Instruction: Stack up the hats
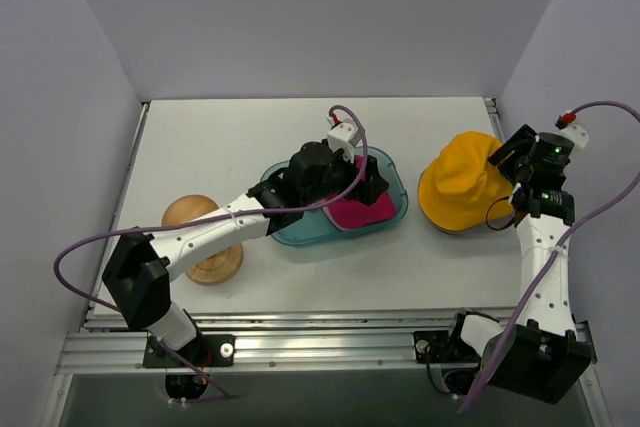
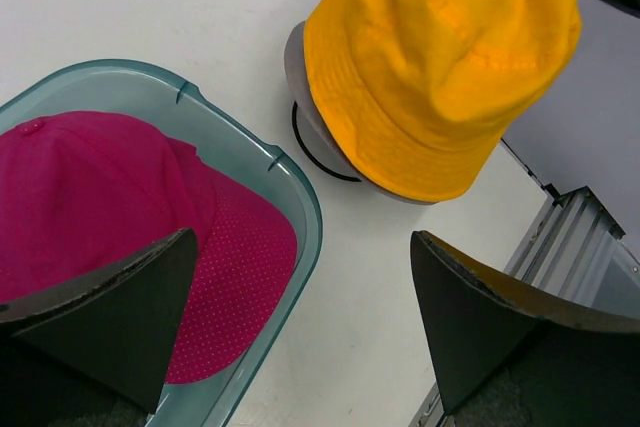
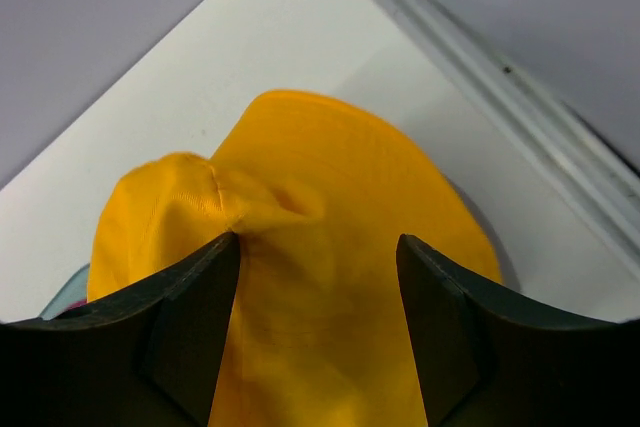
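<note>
A yellow-orange hat sits on top of a grey hat at the right of the table; only a strip of the grey brim shows. My right gripper is open right over the yellow crown, its jaws straddling the cloth without pinching it. A magenta hat lies in the teal tray. My left gripper hangs wide open above the tray's right rim with nothing between its fingers.
A round-topped wooden stand is at the left beside the left arm. A thin black ring lies under the grey brim. A metal rail runs along the table's right edge, with walls close on the left, back and right.
</note>
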Controlling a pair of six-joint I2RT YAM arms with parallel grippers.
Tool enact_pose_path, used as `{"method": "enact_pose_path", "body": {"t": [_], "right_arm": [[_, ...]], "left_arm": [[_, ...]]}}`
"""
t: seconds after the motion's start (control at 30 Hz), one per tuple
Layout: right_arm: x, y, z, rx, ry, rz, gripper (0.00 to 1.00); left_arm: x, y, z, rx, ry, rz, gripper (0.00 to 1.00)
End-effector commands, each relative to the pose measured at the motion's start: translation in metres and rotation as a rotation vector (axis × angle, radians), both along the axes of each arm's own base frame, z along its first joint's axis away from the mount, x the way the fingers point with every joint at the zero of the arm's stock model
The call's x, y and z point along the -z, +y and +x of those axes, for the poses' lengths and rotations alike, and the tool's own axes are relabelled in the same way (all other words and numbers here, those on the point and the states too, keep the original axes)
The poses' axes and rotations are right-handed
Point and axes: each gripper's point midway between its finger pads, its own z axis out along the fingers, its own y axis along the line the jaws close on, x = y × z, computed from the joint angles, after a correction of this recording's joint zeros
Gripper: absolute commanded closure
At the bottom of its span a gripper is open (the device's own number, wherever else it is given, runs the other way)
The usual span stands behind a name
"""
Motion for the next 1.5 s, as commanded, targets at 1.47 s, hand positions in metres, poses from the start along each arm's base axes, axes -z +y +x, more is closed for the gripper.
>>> {"method": "enact_pose_path", "body": {"t": [1.47], "right_arm": [[0.031, -0.036, 0.007, -0.146, -0.247, 0.352, 0.42]], "left_arm": [[-0.076, -0.124, 0.043, 0.211, -0.086, -0.04, 0.11]]}}
